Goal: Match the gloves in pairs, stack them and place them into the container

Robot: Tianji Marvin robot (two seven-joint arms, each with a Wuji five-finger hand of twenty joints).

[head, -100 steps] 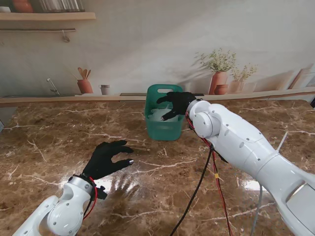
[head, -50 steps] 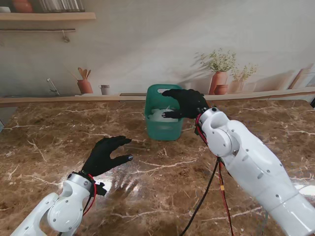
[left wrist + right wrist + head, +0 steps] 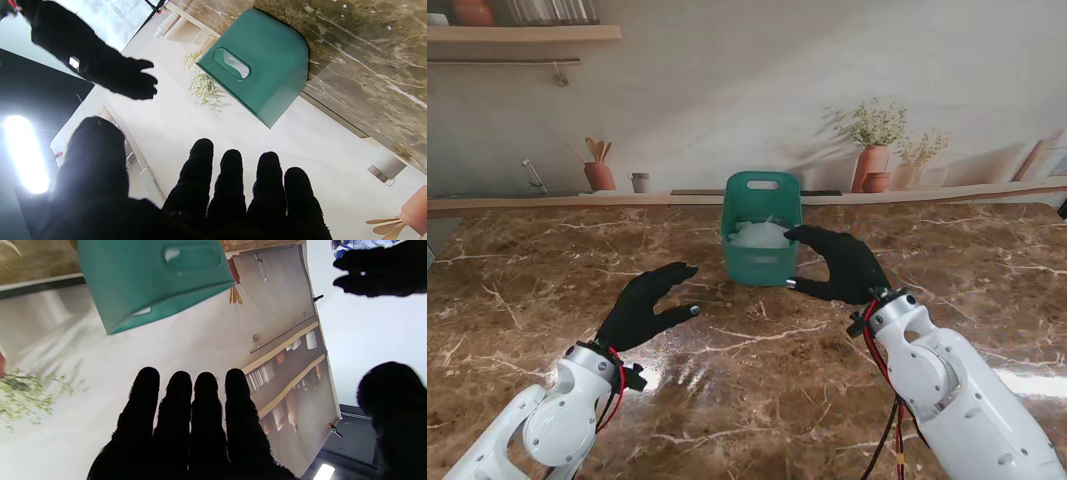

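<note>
Left hand (image 3: 645, 305) spread, right hand (image 3: 842, 266) cupped — both empty

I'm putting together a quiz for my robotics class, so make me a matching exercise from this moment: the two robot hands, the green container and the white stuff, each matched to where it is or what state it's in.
Column one:
1. left robot hand
2. right robot hand
3. green container
4. white gloves

Column two:
A. lying inside the bin
B. open, holding nothing, beside the container on the robot's right
C. standing on the marble table, near the back wall
D. open, holding nothing, on the robot's left, nearer to me than the container

Pairs: 1-D, 2-B, 3-C, 4-A
</note>
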